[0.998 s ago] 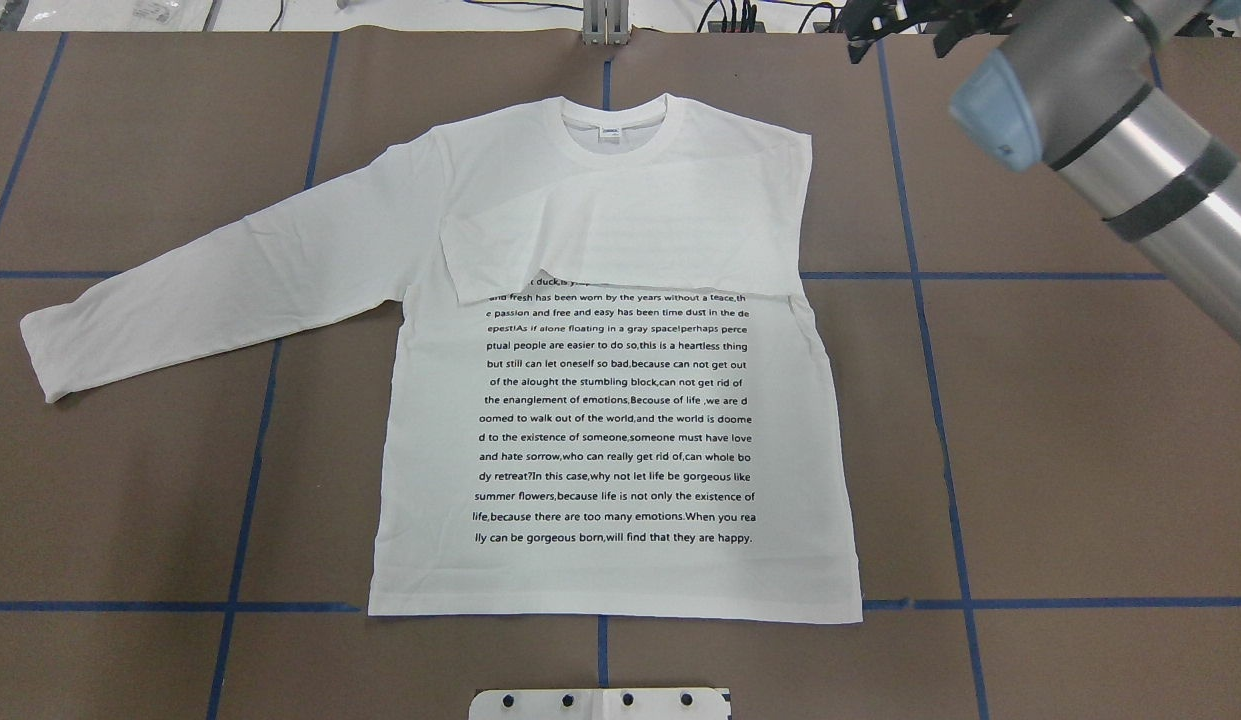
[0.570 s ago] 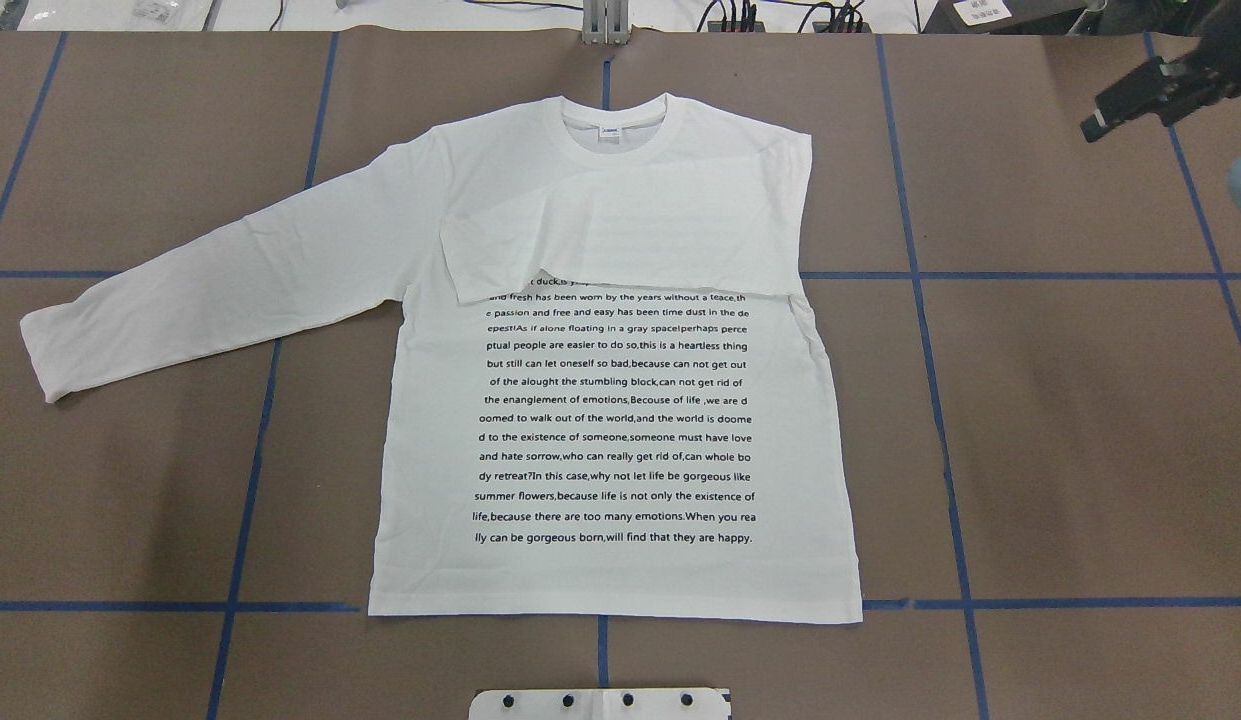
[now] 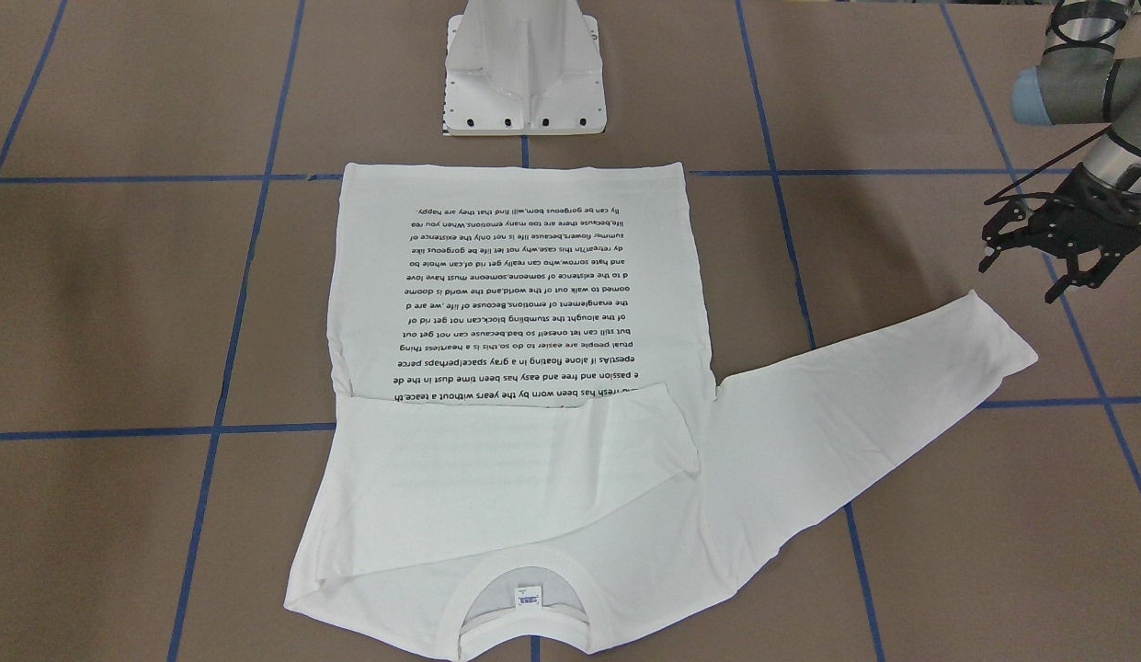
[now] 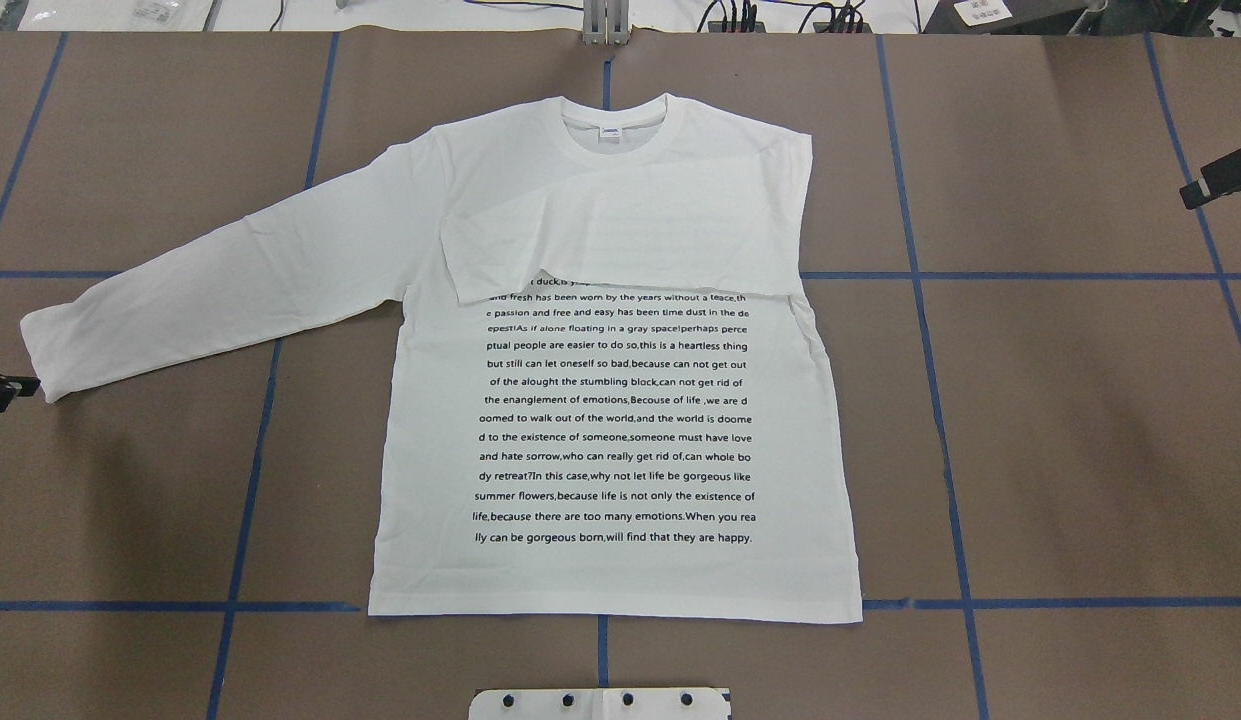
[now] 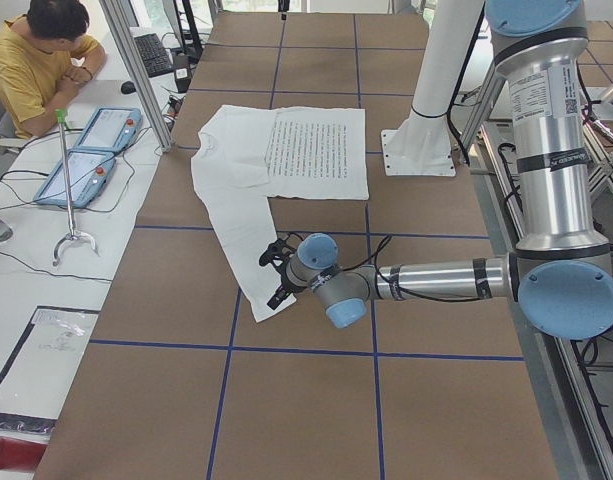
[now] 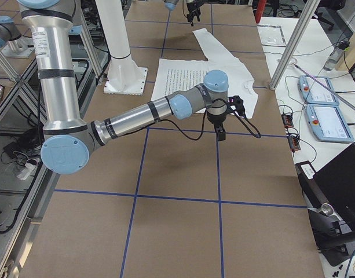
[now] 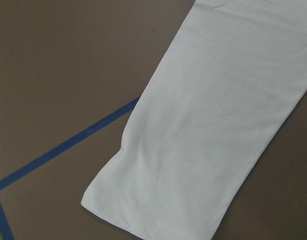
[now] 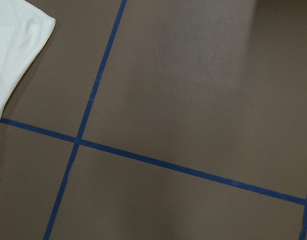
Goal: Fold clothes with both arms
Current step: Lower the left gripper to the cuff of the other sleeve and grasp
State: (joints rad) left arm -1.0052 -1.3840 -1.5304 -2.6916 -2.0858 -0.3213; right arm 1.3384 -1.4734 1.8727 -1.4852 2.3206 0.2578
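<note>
Left jaws: spread wide and empty. The left gripper (image 3: 1025, 276) hovers just beside the cuff (image 3: 1002, 326) of the outstretched sleeve (image 3: 864, 414) and does not touch it.
Right jaws: spread wide and empty. The right gripper (image 4: 1218, 182) shows only as a black sliver at the view's right edge, well apart from the cloth.
Shirt: the white long-sleeved T-shirt (image 4: 610, 420) lies flat and print-up in the middle of the table (image 4: 1060, 420). Its collar (image 4: 615, 128) is on the far side from the robot and its hem is near the pedestal base (image 3: 524, 83).
Done: 1 of 2 sleeves. The folded sleeve (image 4: 620, 245) lies across the chest, covering the top lines of print.
Left to do: the outstretched sleeve needs to come across, then the body needs folding. I judge the task to be early.
Edges: the cuff lies flat with its end free, reachable from the outer side. The hem and side seams run straight and exposed.
Room: a wide stretch of brown table marked with blue tape lines (image 4: 920, 300) lies between the shirt and each end, so both arms look to have space to sweep inward.
</note>
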